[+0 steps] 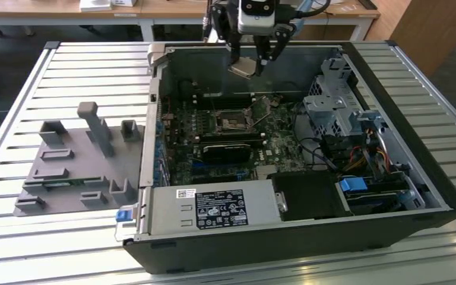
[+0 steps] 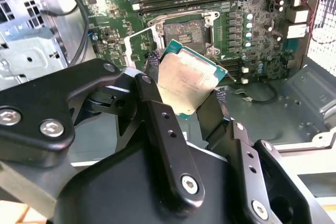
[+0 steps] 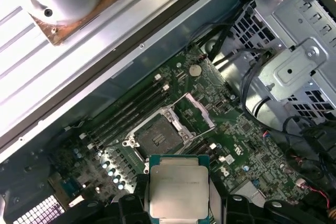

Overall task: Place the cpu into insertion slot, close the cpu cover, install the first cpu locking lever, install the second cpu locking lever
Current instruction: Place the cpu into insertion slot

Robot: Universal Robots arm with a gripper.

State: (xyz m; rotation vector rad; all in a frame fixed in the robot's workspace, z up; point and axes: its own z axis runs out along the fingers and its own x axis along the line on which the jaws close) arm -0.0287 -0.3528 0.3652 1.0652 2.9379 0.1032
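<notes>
Exterior view | gripper (image 1: 250, 62) clamped on cpu (image 1: 243, 67), high above slot (image 1: 234, 123), well apart | step: placing cpu (first wrist view: cover (image 3: 201, 111) open) | you need cpu level, squared over slot before it lowers.

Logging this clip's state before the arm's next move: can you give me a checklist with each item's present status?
1. Grip of hand on cpu: ok.
2. Empty slot: ok.
3. Open cover, swung off slot: ok.
4. Seating of cpu in slot: not ok, held in the air apart from it.
5. Orientation of cpu matching slot: cannot tell.
</notes>
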